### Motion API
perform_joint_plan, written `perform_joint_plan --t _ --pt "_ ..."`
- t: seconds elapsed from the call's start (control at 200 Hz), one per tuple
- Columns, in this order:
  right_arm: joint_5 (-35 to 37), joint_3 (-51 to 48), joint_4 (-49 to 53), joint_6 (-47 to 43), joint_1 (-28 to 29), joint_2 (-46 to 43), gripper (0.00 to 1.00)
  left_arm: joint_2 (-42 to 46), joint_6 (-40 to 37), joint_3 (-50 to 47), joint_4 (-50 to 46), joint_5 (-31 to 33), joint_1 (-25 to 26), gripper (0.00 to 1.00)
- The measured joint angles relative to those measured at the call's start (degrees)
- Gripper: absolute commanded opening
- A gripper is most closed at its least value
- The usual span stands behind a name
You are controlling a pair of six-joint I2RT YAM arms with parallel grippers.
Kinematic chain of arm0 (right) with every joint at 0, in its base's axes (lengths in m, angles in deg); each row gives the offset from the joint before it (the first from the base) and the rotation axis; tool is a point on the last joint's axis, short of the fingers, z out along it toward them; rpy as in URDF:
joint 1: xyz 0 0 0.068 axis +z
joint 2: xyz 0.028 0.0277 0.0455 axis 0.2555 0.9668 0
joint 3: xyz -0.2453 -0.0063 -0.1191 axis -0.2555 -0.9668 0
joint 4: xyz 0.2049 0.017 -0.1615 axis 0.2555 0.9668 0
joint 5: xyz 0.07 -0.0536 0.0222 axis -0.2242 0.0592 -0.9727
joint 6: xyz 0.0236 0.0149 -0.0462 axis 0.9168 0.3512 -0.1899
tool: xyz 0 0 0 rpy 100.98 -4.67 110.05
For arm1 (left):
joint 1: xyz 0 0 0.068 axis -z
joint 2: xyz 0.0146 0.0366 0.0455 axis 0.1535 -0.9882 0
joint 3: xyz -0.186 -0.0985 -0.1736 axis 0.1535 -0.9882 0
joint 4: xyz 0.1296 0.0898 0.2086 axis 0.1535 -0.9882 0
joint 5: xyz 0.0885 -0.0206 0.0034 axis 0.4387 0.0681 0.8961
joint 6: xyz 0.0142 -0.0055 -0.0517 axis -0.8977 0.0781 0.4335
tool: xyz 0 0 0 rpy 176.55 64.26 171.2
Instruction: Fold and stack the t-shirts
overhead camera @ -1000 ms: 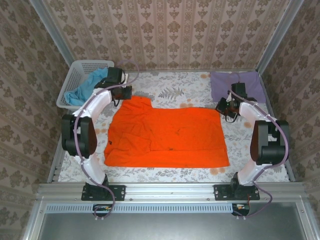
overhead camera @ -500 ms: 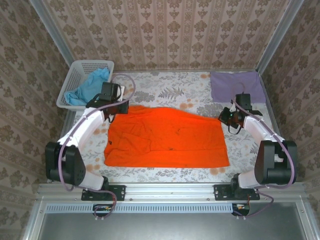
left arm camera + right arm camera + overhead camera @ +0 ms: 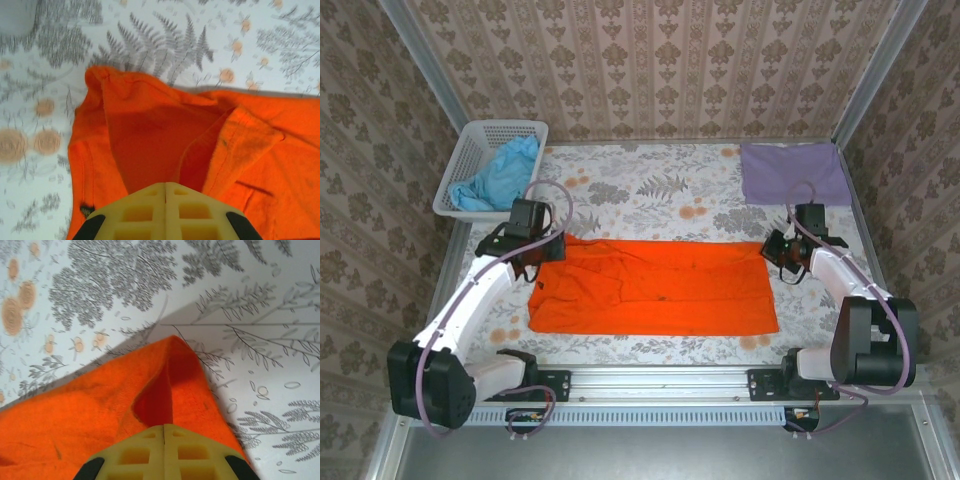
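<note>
Both arms have pulled back toward the near edge since the earlier frames. They have dragged the far edge of the bright orange fabric t-shirt [image 3: 655,290] along, so it is now a wide, low band rather than a tall sheet. We see it across the middle of the floral-patterned desk [image 3: 650,185], nearer the arm bases than the back wall, with its near edge flat and straight.

We mark the left gripper [image 3: 540,260] at the shirt's far left corner. From the left wrist, its yellow fingers [image 3: 145,207] are pressed together on the orange cloth [image 3: 150,140]. The cloth rises into the left gripper [image 3: 165,186] in a crumpled fold, and a small dark tag [image 3: 86,210] shows at the shirt's left edge.

We mark the right gripper [image 3: 777,250] at the far right corner. From the right wrist, it [image 3: 164,427] is likewise closed, pinching the corner of the orange fabric [image 3: 100,410]. That corner tents up off the desk and casts a shadow on the print.

The light blue crumpled fabric t-shirt [image 3: 500,175] lies bunched in the white plastic lattice basket [image 3: 495,126] at the far left corner. The lavender purple fabric t-shirt [image 3: 792,172] lies flat as a rough rectangle at the far right corner. It is apart from the orange one and just beyond the right arm's wrist.
</note>
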Motion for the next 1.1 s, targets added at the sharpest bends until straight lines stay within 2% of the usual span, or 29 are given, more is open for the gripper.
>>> perform_joint_plan --t 0.045,0.095,0.155,0.22,0.295,0.435,0.505,0.6,0.75,0.85,0.955,1.1 --pt "0.55 -0.79 0.0 0.74 -0.24 -0.09 0.13 1.01 2.03 -0.79 -1.68 1.51 0.04 0.24" --pt "1.16 -1.55 0.13 1.14 -0.9 -0.22 0.17 2.25 4.52 -1.38 -3.78 3.85 0.04 0.24" --pt "2.23 -2.08 0.72 2.36 -2.64 -0.31 0.24 4.15 7.13 -1.55 -5.92 6.86 -0.02 0.28" --pt "3.08 -2.08 1.33 3.69 -5.25 -0.31 0.25 6.97 9.2 -1.57 -6.64 9.73 -0.11 0.29" --pt "3.93 -2.03 1.62 5.01 -7.65 -0.31 0.27 9.94 10.82 -1.57 -6.6 12.13 -0.11 0.36" --pt "4.17 -1.92 1.36 7.34 -8.09 -0.48 0.28 9.49 10.88 -0.83 -5.03 12.17 -0.17 0.41" --pt "3.78 -1.86 0.59 8.26 -6.34 -0.48 0.28 5.07 10.08 1.2 -4.31 9.81 -0.17 0.39" --pt "3.48 0.07 0.13 8.59 -1.42 0.7 0.26 -5.09 8.41 5.97 -3.19 5.03 -0.15 0.33" --pt "3.37 6.71 -0.5 8.0 6.91 8.41 0.21 -21.16 5.6 14.45 -2.51 0.04 0.48 0.31" --pt "3.26 10.78 -0.31 7.19 10.4 14.4 0.19 -30.51 3.93 20.83 -3.32 -0.98 0.81 0.28" --pt "3.34 13.51 0.37 6.86 11.72 19.65 0.18 -38.42 2.58 25.94 -4.31 -0.83 0.72 0.28" --pt "4.5 15.78 2.67 6.84 11.56 24.59 0.18 -43.54 1.62 27.71 -5.49 1.99 0.52 0.29"
